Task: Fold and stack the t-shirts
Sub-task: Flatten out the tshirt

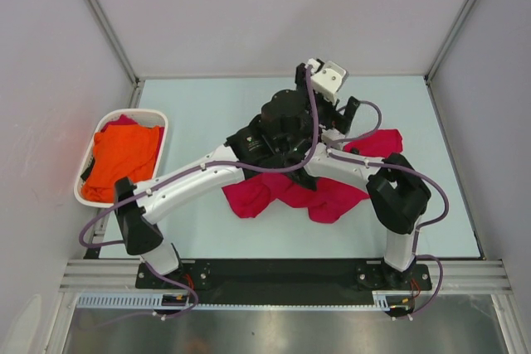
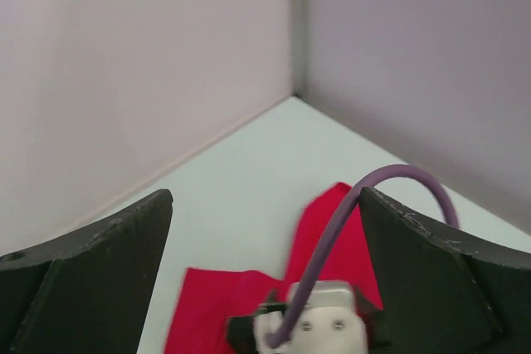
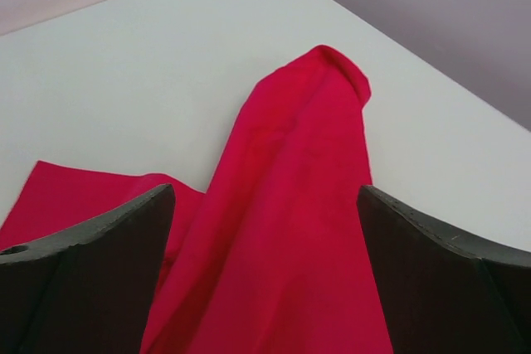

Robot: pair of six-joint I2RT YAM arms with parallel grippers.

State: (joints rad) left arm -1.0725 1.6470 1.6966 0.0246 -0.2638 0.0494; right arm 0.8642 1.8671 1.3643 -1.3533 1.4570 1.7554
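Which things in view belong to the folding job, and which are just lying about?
Belongs to the job:
- crimson t-shirt, crumpled on the table
- orange t-shirt, bunched in the white basket

Just there:
- white basket, at the table's left side
- table

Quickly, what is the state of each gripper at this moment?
Left gripper: open, holding nothing.
Right gripper: open, above the crimson t-shirt, gripping nothing.
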